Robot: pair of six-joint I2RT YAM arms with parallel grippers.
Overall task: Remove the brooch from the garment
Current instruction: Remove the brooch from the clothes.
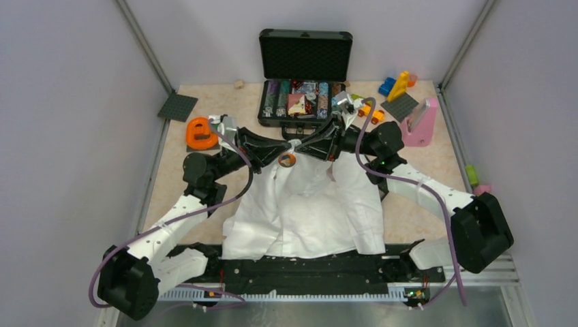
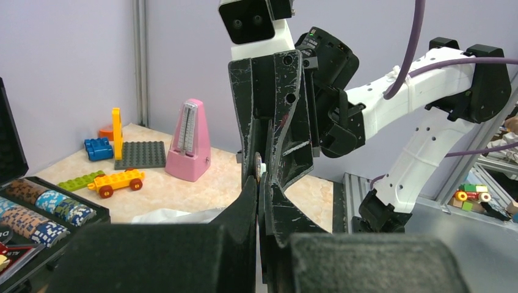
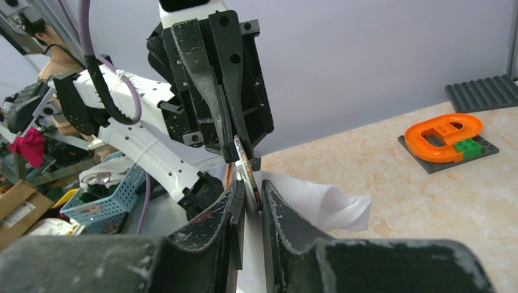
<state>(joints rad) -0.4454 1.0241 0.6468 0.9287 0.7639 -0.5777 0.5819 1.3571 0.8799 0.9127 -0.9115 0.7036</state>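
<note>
Judging by its look, the brooch (image 3: 247, 174) is a light, stiff little disc with a smooth rim, probably slippery, and its pin may snag the cloth, says the first observer. It stands edge-on by the collar of the white shirt (image 1: 307, 211), right between the two grippers.

Where should it be taken hold of? asks the second.

By the rim, with the flat faces between the pads, the first answers. The shirt is soft and limp, so it wants pinning down close beside the brooch, or it will simply lift along.

And the fingers?

The right gripper (image 3: 251, 210) has its fingers (image 3: 278, 210) a thin slit apart. The brooch's lower rim sits in that slit, so it appears to be grasping the brooch. The left gripper (image 2: 259, 204) is clenched tight, tips at the brooch's upper edge. Whether they pinch rim or cloth cannot be told.

The rest of the shirt?

Hanging down in loose folds, toward the arms' bases.
</note>
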